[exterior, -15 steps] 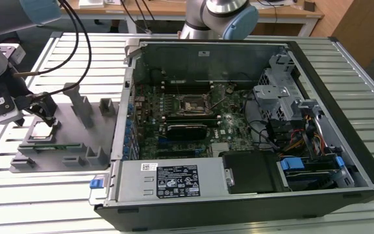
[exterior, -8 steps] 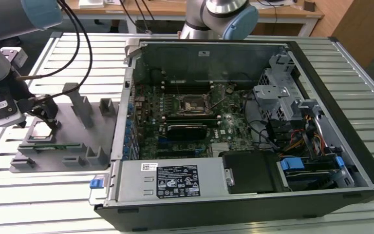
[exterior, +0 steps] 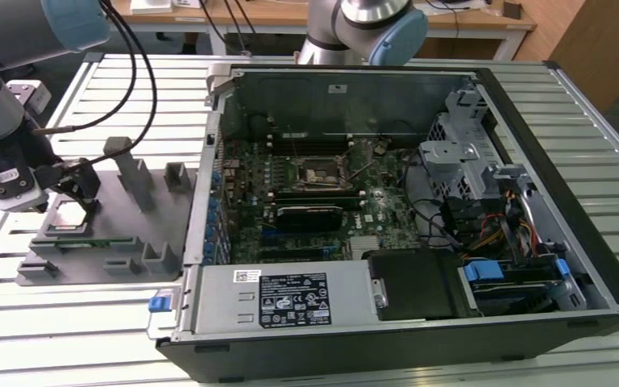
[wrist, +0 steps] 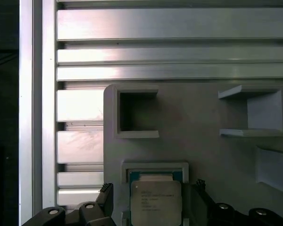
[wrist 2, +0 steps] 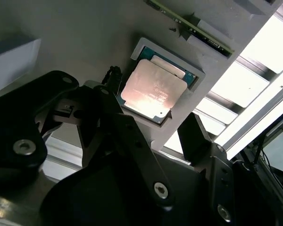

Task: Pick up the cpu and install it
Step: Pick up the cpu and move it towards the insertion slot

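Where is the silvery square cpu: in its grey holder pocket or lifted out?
In: the cpu lies flat inside the raised rim of the grey holder.

exterior view: high, angled down over slatted aluminium table [exterior: 84, 322] and open black computer case [exterior: 396, 343], mid range | first wrist view: straight down, close on flat grey plastic fixture tray [wrist: 203, 122] | second wrist view: oblique, closer | all three share: small silvery square cpu [exterior: 70, 214] [wrist 2: 154, 91] [wrist: 155, 202] in tray pocket

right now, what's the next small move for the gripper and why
Probably ease the gripper straight down a little. Its jaws stand open on either side of the cpu, which lies flat in its recess on the grey holder, and they do not appear to touch it yet.
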`<state>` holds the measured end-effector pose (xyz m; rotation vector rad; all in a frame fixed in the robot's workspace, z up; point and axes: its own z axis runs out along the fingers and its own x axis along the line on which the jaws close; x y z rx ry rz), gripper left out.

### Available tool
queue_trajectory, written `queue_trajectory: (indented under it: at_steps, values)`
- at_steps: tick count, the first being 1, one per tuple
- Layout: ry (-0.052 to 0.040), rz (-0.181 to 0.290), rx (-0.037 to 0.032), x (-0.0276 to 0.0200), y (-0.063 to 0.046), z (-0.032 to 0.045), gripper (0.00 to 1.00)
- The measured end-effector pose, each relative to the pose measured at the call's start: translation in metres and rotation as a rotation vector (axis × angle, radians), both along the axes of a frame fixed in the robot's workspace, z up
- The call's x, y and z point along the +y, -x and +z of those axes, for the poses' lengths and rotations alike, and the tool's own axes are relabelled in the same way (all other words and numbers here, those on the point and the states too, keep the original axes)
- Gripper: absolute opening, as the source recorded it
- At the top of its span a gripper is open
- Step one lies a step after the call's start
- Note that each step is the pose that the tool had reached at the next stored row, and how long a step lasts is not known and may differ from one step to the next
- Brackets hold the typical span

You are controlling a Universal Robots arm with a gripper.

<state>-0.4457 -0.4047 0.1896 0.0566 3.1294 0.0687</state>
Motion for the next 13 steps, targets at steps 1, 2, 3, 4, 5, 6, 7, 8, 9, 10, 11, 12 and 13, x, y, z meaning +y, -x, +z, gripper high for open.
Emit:
queue_trajectory:
  at_steps: [1, 2, 3, 4, 5, 6, 7, 8, 9, 10, 11, 12, 13]
  values:
    - [0.0000, 0.000, 0.0000, -0.0002, 0.0000, -0.0003, 0.75]
    - [0.0000, -0.001, 0.0000, -0.0005, 0.0000, -0.0007, 0.75]
    - [0.0000, -0.001, 0.0001, -0.0009, -0.0001, -0.0011, 0.75]
    - [-0.0001, -0.003, -0.0001, -0.0013, -0.0001, -0.0019, 0.75]
    - [0.0000, -0.005, 0.0000, -0.0015, -0.0001, -0.0025, 0.75]
    - [0.0000, -0.008, 0.0001, -0.0018, -0.0001, -0.0032, 0.75]
    - [0.0000, -0.011, 0.0001, -0.0020, 0.0000, -0.0039, 0.75]
    - [0.0000, -0.013, 0.0002, -0.0025, -0.0001, -0.0045, 0.75]
    - [0.0001, -0.013, 0.0002, -0.0031, -0.0001, -0.0049, 0.75]
    - [-0.0004, -0.013, 0.0002, -0.0038, -0.0002, -0.0053, 0.75]
    - [-0.0012, -0.013, 0.0001, -0.0043, -0.0003, -0.0057, 0.75]
    - [-0.0020, -0.013, 0.0000, -0.0046, -0.0007, -0.0059, 0.75]
    - [-0.0023, -0.013, -0.0001, -0.0047, -0.0013, -0.0061, 0.75]
